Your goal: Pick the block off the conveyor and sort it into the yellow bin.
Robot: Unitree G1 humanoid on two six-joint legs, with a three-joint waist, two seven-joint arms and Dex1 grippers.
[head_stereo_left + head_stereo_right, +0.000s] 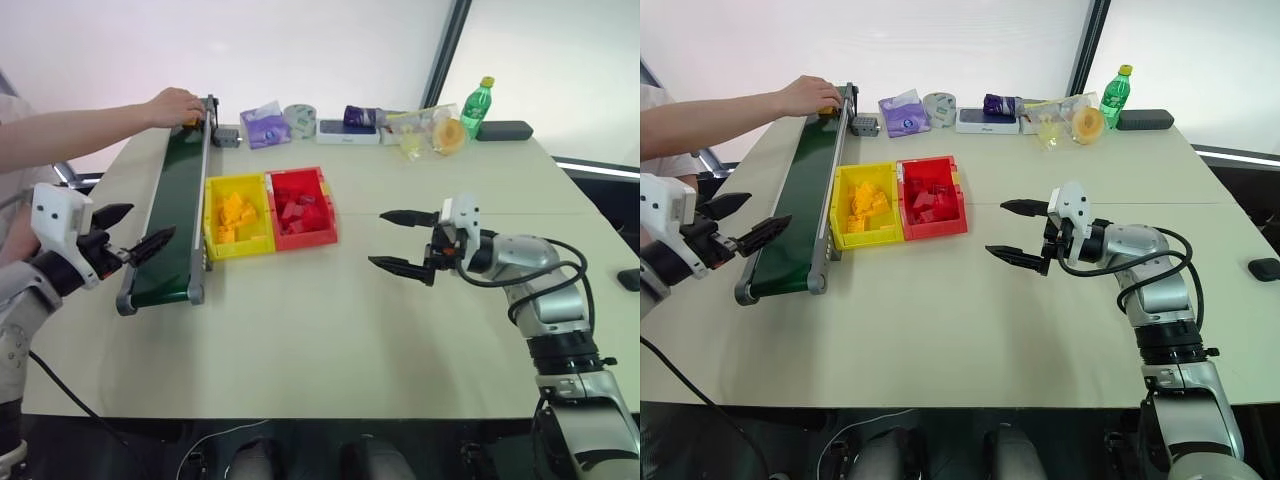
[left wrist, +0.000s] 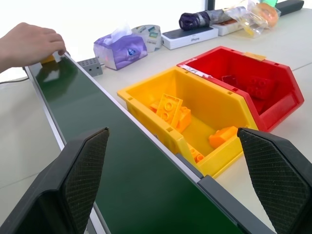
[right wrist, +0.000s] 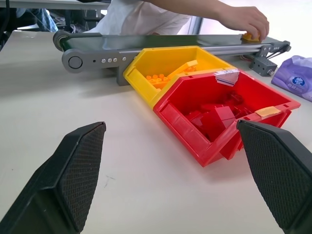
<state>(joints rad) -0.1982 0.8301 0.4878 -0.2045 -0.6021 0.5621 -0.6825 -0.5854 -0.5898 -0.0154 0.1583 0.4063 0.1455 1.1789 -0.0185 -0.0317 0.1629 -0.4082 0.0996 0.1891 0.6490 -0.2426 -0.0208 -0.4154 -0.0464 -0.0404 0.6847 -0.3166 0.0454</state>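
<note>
Waiting with both pairs of jaws spread wide and empty while the block [image 2: 48,59] sits at the conveyor's [image 1: 175,215] far end under a person's hand [image 1: 172,106].

The left gripper [image 1: 130,232] hangs beside the belt's near end, well apart from the block; the right gripper [image 1: 402,241] hovers over the bare beige table [image 1: 330,330], pointing toward the bins. The yellow bin [image 1: 236,216] lies just beside the conveyor, touching the red bin [image 1: 301,207]; both hold bricks. Along the table's far edge are a tissue pack [image 1: 265,125], a green bottle [image 1: 476,105] and small clutter, before pale walls.
</note>
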